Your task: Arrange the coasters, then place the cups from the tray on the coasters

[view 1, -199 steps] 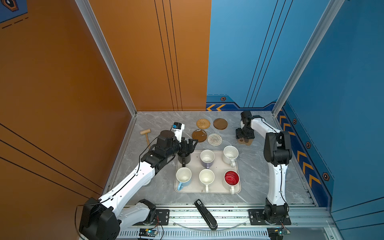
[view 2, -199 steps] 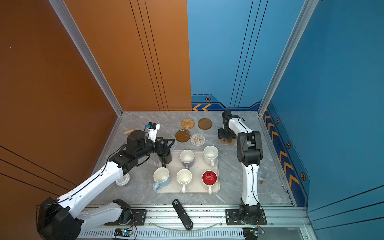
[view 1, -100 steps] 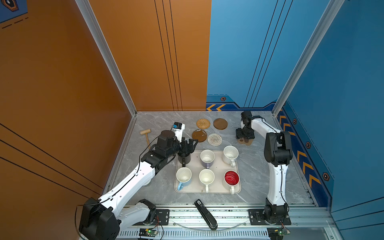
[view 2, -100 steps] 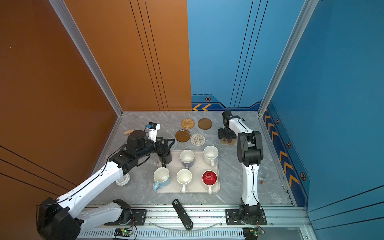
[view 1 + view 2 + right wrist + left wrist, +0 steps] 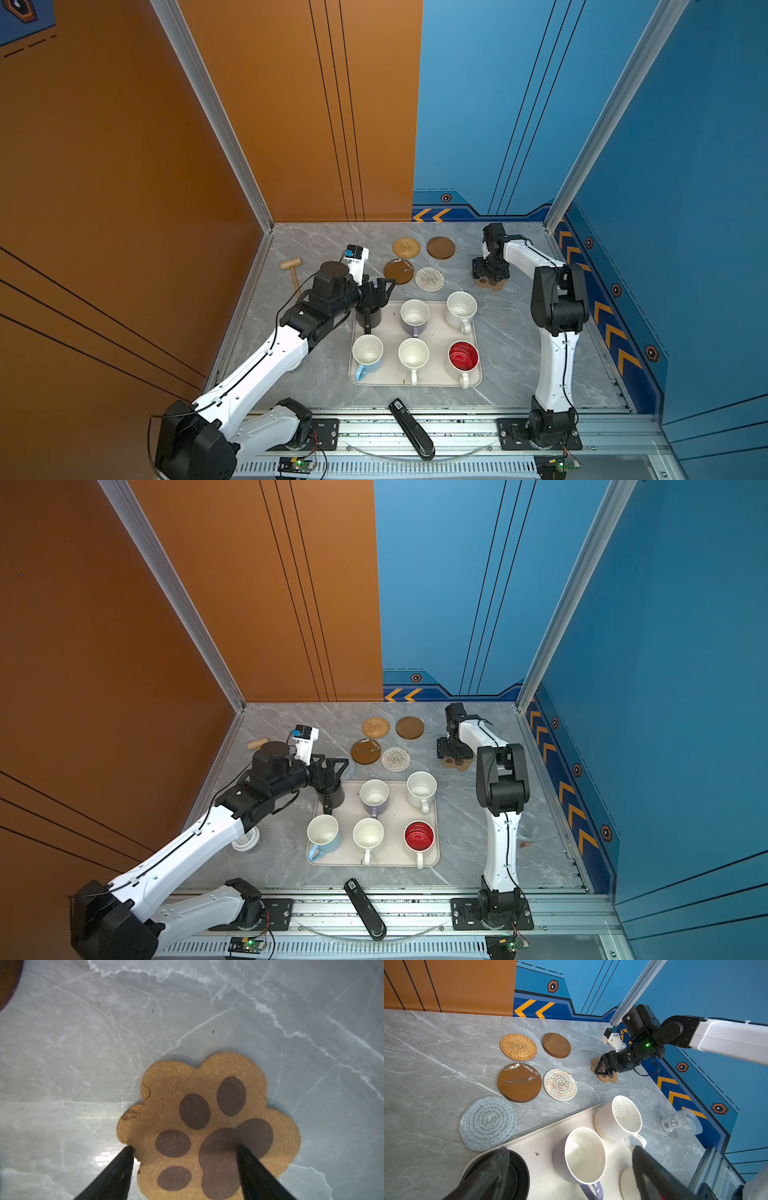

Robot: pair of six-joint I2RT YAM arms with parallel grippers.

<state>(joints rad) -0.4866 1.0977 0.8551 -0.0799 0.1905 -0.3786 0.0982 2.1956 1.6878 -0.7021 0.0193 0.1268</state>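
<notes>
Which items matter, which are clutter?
Job: cream rectangular tray; black mug; lavender mug; speckled mug; blue mug; white mug; red-lined mug; rattan coaster; two brown coasters; white crocheted coaster; grey crocheted coaster; paw-shaped coaster.
Clutter: wooden mallet; clear jar; white lid; black device.

- On the tray (image 5: 436, 332), six cups (image 5: 413, 311) stand in two rows.
- Behind the tray, five coasters (image 5: 429, 278) lie on the tabletop (image 5: 511, 353).
- Behind the tray's right corner, a sixth coaster (image 5: 496, 285) lies under my right gripper (image 5: 488, 274).

Left arm (image 5: 266, 365): white link shells, black joints, thin black cable along forearm, white wrist camera mount (image 5: 357, 259) with blue patch. Right arm (image 5: 550, 365): same colours (green LED (image 5: 647, 1045) lit near wrist), black cable down lower link. Black base plates (image 5: 513, 434), screw heads at corners.
</notes>
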